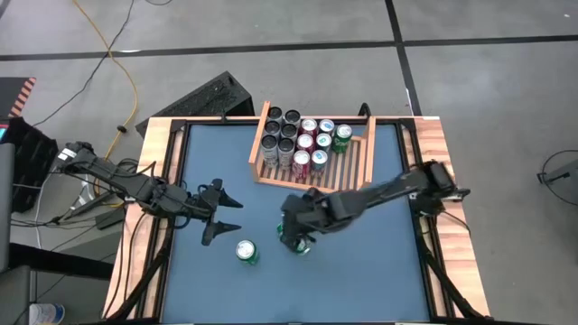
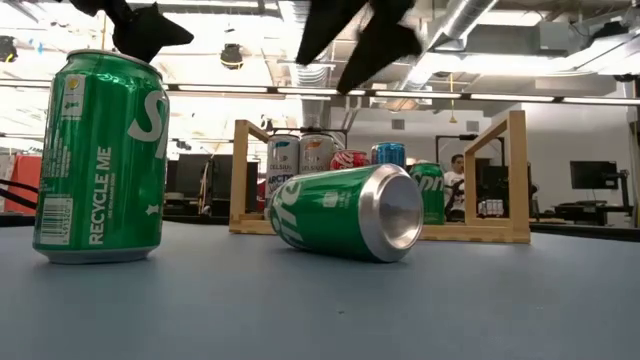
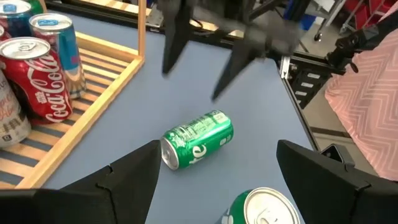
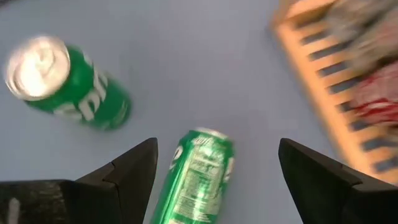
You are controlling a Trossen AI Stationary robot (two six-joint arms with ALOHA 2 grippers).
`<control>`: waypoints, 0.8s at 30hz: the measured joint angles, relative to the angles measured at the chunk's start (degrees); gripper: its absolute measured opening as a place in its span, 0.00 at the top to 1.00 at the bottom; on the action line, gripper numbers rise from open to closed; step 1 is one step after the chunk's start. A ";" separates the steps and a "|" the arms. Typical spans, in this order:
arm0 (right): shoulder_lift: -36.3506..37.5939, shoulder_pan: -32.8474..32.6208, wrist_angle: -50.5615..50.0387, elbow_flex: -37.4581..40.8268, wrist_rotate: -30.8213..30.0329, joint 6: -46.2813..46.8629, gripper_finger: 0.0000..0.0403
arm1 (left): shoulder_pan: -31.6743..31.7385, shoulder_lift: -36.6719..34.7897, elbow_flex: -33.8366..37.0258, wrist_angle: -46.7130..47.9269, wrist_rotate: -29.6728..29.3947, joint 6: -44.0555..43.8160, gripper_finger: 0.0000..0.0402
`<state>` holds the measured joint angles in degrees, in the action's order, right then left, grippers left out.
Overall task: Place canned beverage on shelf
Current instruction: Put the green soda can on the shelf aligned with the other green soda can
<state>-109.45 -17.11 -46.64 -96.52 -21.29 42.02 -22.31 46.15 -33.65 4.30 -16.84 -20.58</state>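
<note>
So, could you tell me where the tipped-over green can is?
In the high view, the tipped green can lies on the table under the right gripper, right of the upright green can.

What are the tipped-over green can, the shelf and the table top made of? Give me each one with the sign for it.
Tipped-over green can: most likely aluminium, going by its bare, brushed silver end and glossy printed green wall.
Shelf: light unpainted wood, seemingly; pale slats and plain side posts show.
Table top: a matte blue-grey sheet, with no glare; what it is made of is unclear.

shelf [image 4: 336,74] blurred, fallen can [image 4: 189,180] cropped
</note>
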 joint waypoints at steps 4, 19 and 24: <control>-6.38 2.27 -4.37 -3.44 7.44 -1.99 0.21 | 0.00 -0.02 0.00 0.59 0.00 -0.17 0.24; -20.56 2.90 -10.37 -9.83 11.59 -1.97 0.21 | 0.00 -0.02 0.00 1.39 -0.07 -0.13 0.24; -20.73 2.80 -9.96 -9.69 9.50 -1.98 0.24 | 0.00 -0.01 0.00 1.37 -0.47 -0.15 0.24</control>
<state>-130.17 -14.31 -56.60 -106.21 -11.79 40.04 -22.31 46.14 -33.65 5.67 -17.31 -20.73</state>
